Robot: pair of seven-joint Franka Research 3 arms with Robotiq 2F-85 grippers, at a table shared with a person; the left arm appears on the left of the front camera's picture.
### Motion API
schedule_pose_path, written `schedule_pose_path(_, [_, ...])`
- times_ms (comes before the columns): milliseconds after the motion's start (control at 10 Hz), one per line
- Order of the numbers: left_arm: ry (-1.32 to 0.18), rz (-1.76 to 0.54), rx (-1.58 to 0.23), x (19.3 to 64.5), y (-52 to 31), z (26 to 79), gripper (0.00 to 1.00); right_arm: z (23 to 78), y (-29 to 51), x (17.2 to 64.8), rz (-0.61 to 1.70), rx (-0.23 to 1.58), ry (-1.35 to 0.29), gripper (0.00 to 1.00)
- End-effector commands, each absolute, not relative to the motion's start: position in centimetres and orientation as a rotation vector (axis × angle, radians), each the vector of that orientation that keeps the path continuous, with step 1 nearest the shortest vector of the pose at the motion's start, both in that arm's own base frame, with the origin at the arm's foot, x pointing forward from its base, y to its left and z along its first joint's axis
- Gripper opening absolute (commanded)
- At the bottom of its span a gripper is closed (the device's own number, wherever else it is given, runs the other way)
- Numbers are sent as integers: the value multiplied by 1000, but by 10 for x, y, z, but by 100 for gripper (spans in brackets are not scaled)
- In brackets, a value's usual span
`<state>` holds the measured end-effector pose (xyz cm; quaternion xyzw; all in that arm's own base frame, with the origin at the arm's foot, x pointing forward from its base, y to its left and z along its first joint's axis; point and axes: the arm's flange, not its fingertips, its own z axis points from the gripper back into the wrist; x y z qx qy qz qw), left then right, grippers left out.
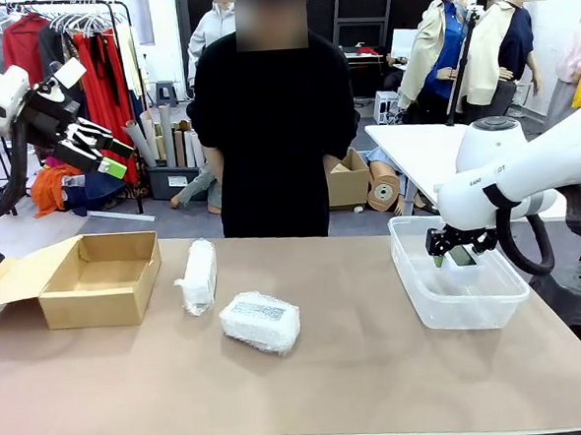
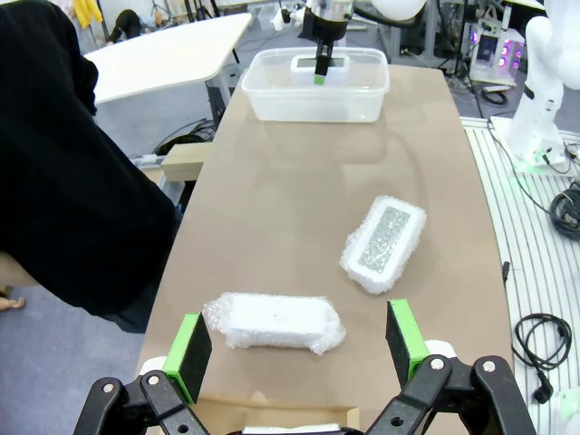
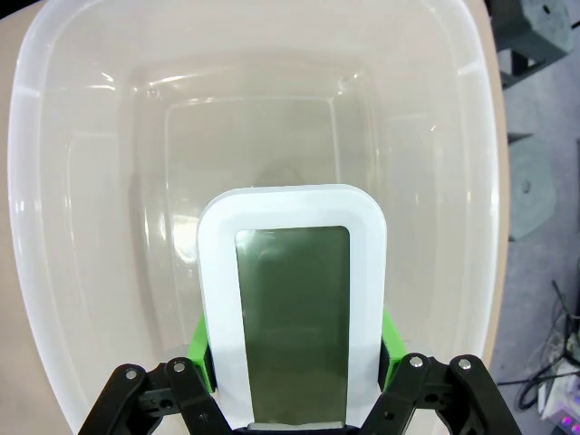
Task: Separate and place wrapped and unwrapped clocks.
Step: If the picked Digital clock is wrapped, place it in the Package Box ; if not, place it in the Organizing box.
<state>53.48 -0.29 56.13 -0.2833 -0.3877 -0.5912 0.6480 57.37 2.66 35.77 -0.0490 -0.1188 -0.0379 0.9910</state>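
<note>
The bare white clock [image 3: 294, 308] with its grey-green screen is held roughly flat by my right gripper [image 3: 294, 362], which is shut on its lower end. Clock [image 1: 461, 256] and right gripper [image 1: 458, 250] hang inside the mouth of a clear plastic bin [image 1: 444, 312] at the table's right. Two bubble-wrapped clocks lie mid-table: one on edge [image 1: 199, 275], one flat [image 1: 260, 322]. My left gripper [image 1: 109, 155] is raised high at the left, open and empty. In the left wrist view its green pads [image 2: 192, 353] frame the nearer wrapped clock [image 2: 272, 322] from well above; the other [image 2: 384, 243] lies beyond.
An open cardboard box [image 1: 102, 278] stands at the table's left, flap out. A person in black [image 1: 270, 130] stands at the far edge, behind the wrapped clocks. The clear bin [image 2: 272, 100] is otherwise bare inside [image 3: 82, 227].
</note>
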Motion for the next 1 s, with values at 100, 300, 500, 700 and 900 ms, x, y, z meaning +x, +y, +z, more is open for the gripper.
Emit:
schedule_pose_path(100, [-888,-1343,-640,534,-4,563,100,347,33,580,-123,-96,-255,18])
schedule_pose_path(300, [-888,-1343,-640,534,-4,563,100,335,34,581,-134,-68,-243,18])
schedule_pose_path(500, [-888,-1343,-640,534,-4,563,100,325,34,582,-133,-69,-239,18])
schedule_pose_path(700, [-888,-1343,-640,534,-4,563,100,319,32,582,-135,-68,-242,18])
schedule_pose_path(900, [-888,-1343,-640,534,-4,563,100,316,31,582,-139,-65,-238,18])
